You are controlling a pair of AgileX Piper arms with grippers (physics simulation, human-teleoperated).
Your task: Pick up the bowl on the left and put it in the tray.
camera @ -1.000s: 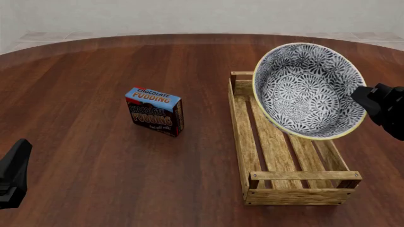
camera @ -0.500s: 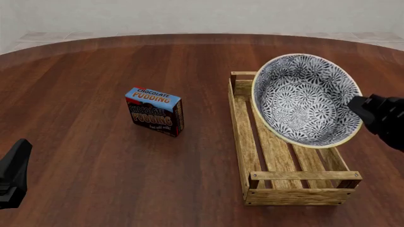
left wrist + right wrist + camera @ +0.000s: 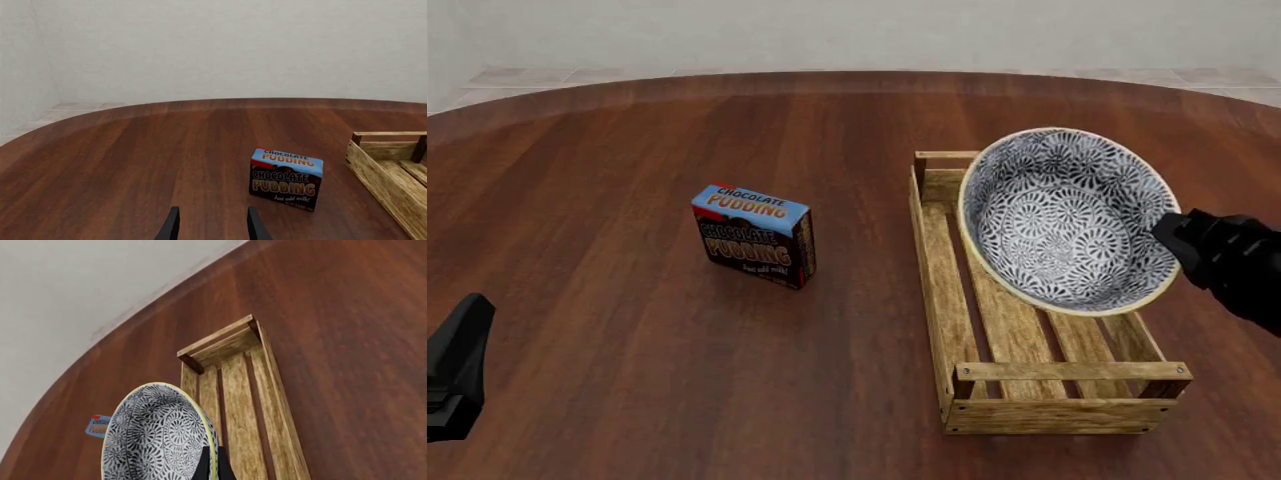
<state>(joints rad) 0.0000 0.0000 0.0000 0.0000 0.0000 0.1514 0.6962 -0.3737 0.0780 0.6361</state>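
The blue-grey floral bowl [image 3: 1065, 218] hangs tilted on its side over the far half of the wooden slatted tray [image 3: 945, 300], its opening facing the camera. My right gripper [image 3: 1169, 236] is shut on the bowl's right rim. In the right wrist view the bowl [image 3: 157, 435] fills the near field, pinched at its yellowish rim by the dark fingers [image 3: 211, 466], with the tray [image 3: 235, 385] beyond it. My left gripper [image 3: 459, 362] rests at the table's near left, far from the bowl. It shows open and holding nothing in the left wrist view [image 3: 212, 227].
A chocolate pudding box [image 3: 757, 235] stands on the dark wood table to the left of the tray, also visible as the box [image 3: 287, 179] ahead of the left fingers. The tray's near end bar [image 3: 1070, 371] is raised.
The right gripper has carried the bowl downward and slightly left, closer to the tray's slats. The left arm has stayed still.
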